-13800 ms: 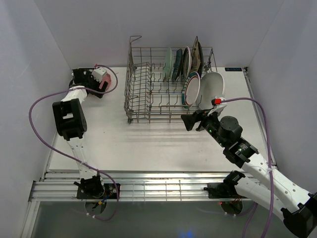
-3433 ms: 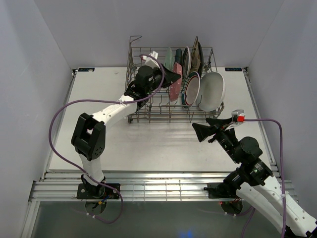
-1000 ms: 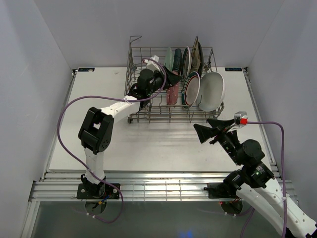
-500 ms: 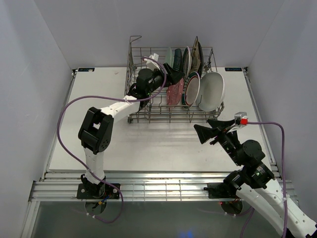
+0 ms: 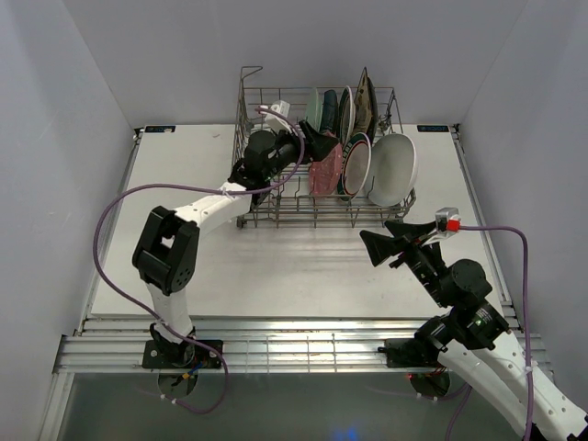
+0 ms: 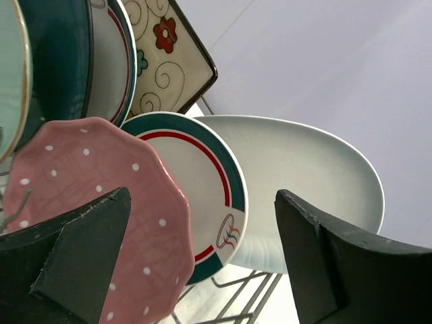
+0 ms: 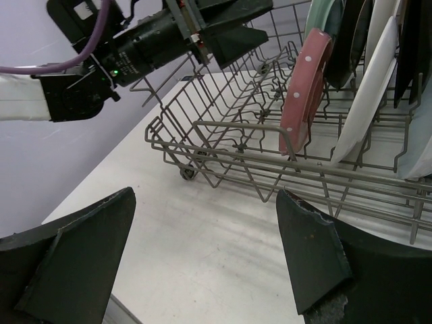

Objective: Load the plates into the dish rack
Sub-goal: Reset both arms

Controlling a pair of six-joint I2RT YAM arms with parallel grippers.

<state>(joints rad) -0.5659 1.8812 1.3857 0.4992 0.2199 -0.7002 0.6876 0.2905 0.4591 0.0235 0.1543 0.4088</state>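
Observation:
The dish rack (image 5: 276, 175) holds the plates on edge. The pink dotted plate (image 5: 323, 175) stands in the front row beside a teal-and-red-rimmed round (image 5: 356, 165) and the white oval (image 5: 395, 170). Mint green (image 5: 313, 110), teal (image 5: 329, 108), a second rimmed round (image 5: 346, 112) and a floral square (image 5: 365, 101) stand behind. My left gripper (image 5: 322, 145) is open and empty just above the pink plate (image 6: 88, 196), clear of it. The left wrist view also shows the rimmed round (image 6: 196, 182) and the oval (image 6: 304, 189). My right gripper (image 5: 386, 246) is open and empty in front of the rack (image 7: 223, 128).
The rack's left half shows only bare tines (image 7: 202, 101). The white table (image 5: 184, 239) is walled on three sides. My left arm's purple cable (image 5: 119, 211) loops over the table's left part.
My left arm has moved up and far to the right, and its open gripper is now just above the pink plate standing in the rack. The right arm has moved a little toward the front right.

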